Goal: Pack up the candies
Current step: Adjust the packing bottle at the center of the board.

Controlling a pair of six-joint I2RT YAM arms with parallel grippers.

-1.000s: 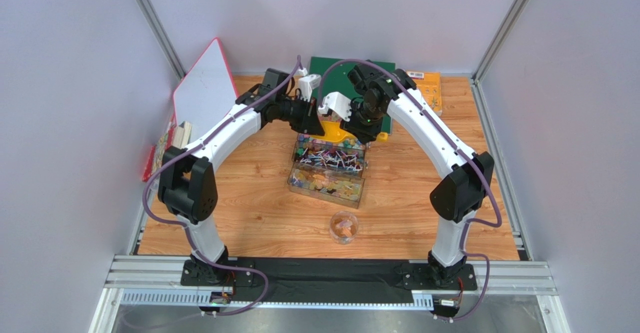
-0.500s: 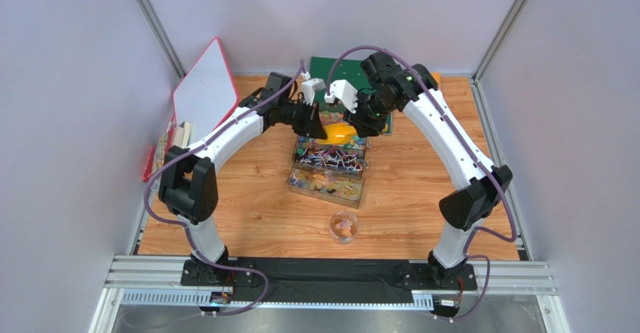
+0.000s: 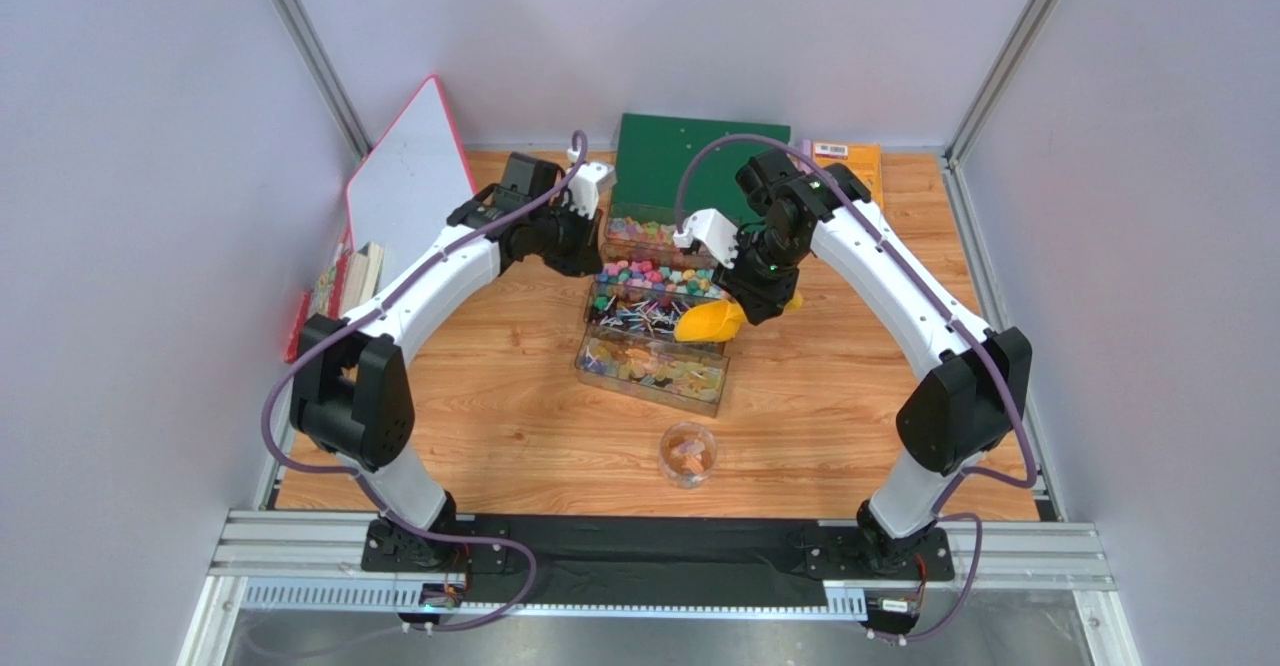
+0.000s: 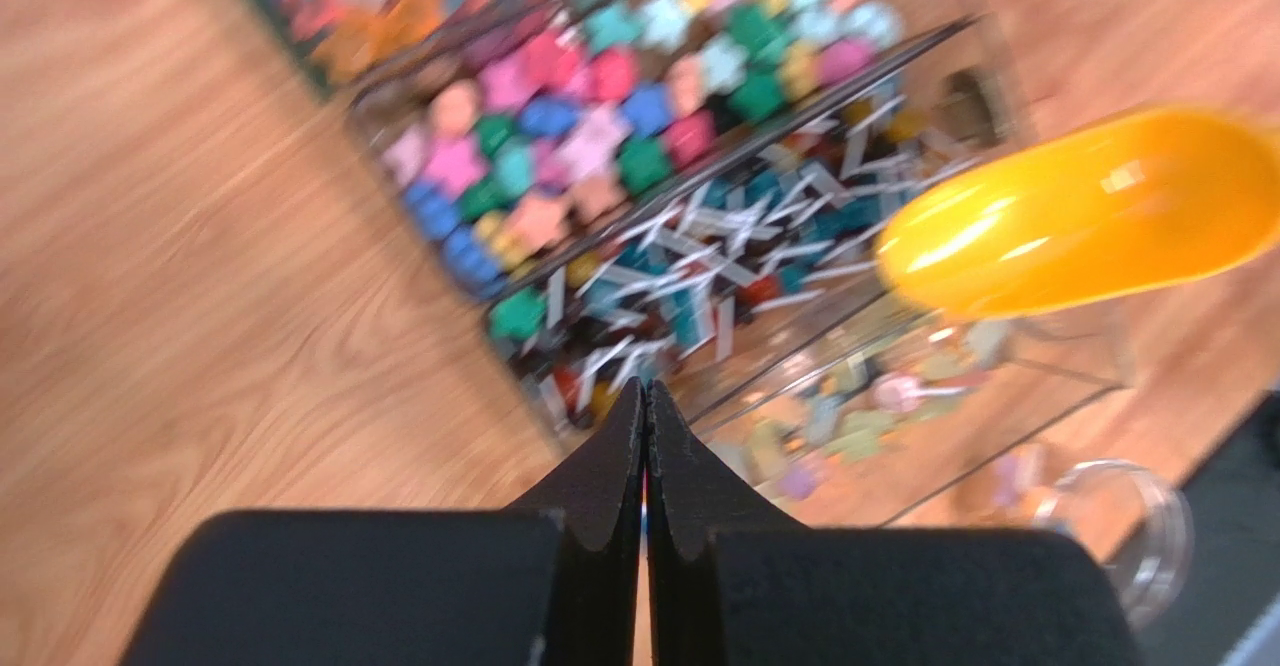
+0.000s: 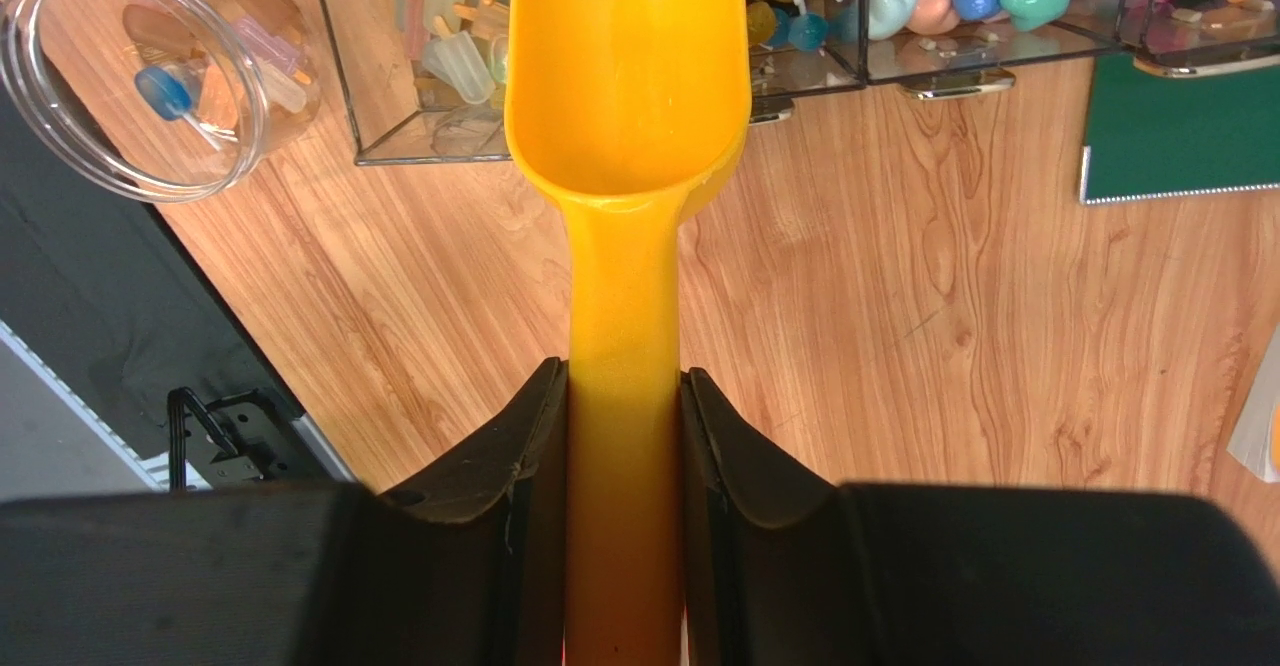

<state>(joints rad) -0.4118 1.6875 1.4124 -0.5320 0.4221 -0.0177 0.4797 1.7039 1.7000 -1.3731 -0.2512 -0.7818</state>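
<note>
**Candy scooping: right gripper clamped on the scoop, left gripper closed and empty**

Top view: the right gripper [image 3: 747, 294] is clamped on the handle of the yellow plastic scoop [image 3: 703, 321]. The bowl is held over the clear compartmented box [image 3: 649, 396], the small multicoloured candies [image 3: 646, 267] lie in compartments just beside that gripper, and the left gripper [image 3: 571, 239] is poised at the box's far corner. Left wrist view: the fingers are pressed together on nothing, with the candies ahead and below. Right wrist view: the handle is pinched between both pads, and the visible part of the bowl appears empty. A clear round cup [image 5: 135, 74] stands ahead to the left. The bowl is best lowered at a shallow angle, kept clear of the dividers, then carried level.
</note>
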